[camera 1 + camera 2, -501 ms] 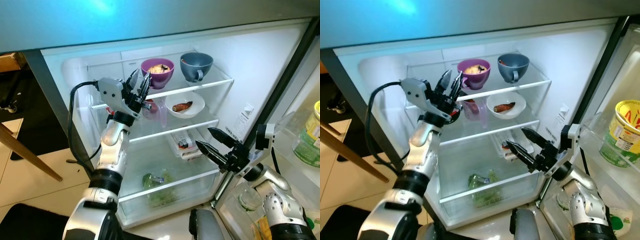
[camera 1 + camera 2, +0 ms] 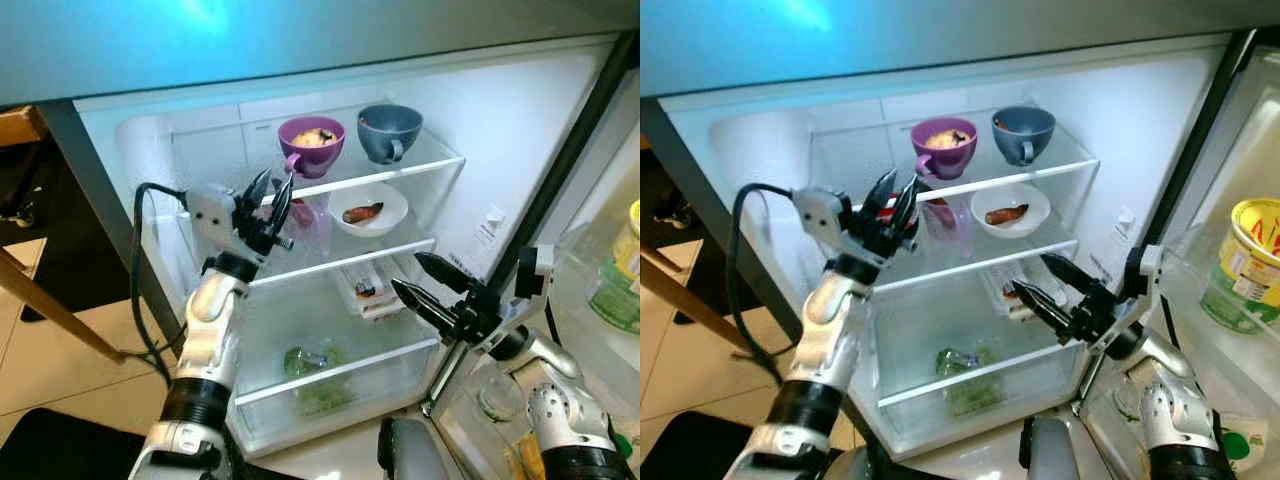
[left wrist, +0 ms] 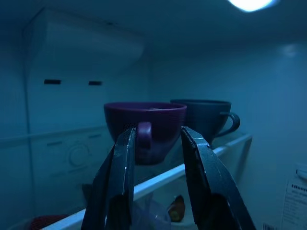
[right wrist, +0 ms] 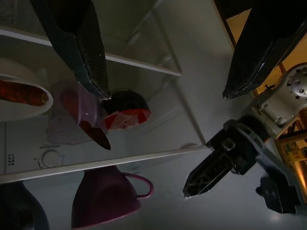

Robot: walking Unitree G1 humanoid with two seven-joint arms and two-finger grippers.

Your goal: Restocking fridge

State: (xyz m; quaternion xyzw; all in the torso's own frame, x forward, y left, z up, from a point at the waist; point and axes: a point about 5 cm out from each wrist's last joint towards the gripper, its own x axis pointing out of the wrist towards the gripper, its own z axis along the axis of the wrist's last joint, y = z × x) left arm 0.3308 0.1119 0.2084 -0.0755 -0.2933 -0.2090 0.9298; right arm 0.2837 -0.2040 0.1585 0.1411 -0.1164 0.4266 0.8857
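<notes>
1. Currently the fridge (image 2: 520, 120) stands open, lit inside, with glass shelves (image 2: 400, 170).
2. Top shelf: purple cup (image 2: 312, 143) holding food, grey-blue cup (image 2: 391, 130) just beside it on the robot's right, each with a handle.
3. Middle shelf: white bowl (image 2: 385, 210) with a reddish-brown piece of food (image 2: 363, 212); to its left a clear container (image 2: 312, 220) and a red-and-black item (image 4: 125, 109), too dim to identify.
4. Lower shelf: small packaged items (image 2: 366, 290). Bottom drawer: leafy greens (image 2: 312, 362).
5. Left gripper (image 2: 272, 190) is raised at the front edge of the top shelf, fingers slightly apart, holding nothing; in the left wrist view the purple cup's handle sits between the fingertips but beyond them.
6. Right gripper (image 2: 430, 285) hovers before the lower shelf, fingers spread wide, empty.
7. Door rack on the right holds a yellow-lidded tub (image 2: 1240, 262).
</notes>
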